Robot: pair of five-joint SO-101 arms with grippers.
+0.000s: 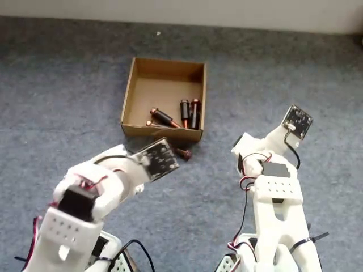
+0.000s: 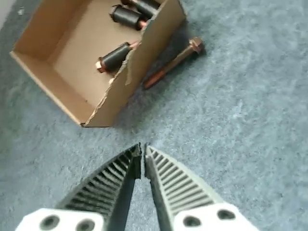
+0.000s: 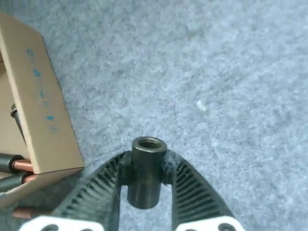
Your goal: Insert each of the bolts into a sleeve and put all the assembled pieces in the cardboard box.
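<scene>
Loose bolt [image 2: 172,63]: is lying flat on the grey tabletop [image 2: 231,120], just outside the cardboard box [image 2: 67,53], right beside its near wall; whether it is touching the wall is unclear.
Bolt's long axis: is running roughly along that wall, with the hex head at the end pointing toward the right arm's side.
Left tool [image 2: 143,150]: is hanging above the tabletop with its jaws pressed together and nothing between them; the bolt is lying ahead of it, near.
Right tool [image 3: 147,159]: is gripping a dark sleeve [image 3: 146,175] around its middle, the open bore facing up toward the wrist camera.
Nearer arm: in the high view the left arm is sitting close to the bolt [image 1: 182,152], while the right arm is standing well apart from it.
Box contents: three assembled pieces [image 1: 184,113] are lying inside the cardboard box.
Likely next need: the left tool would have to open and close across the bolt's shank, judging by how it is lying.
</scene>
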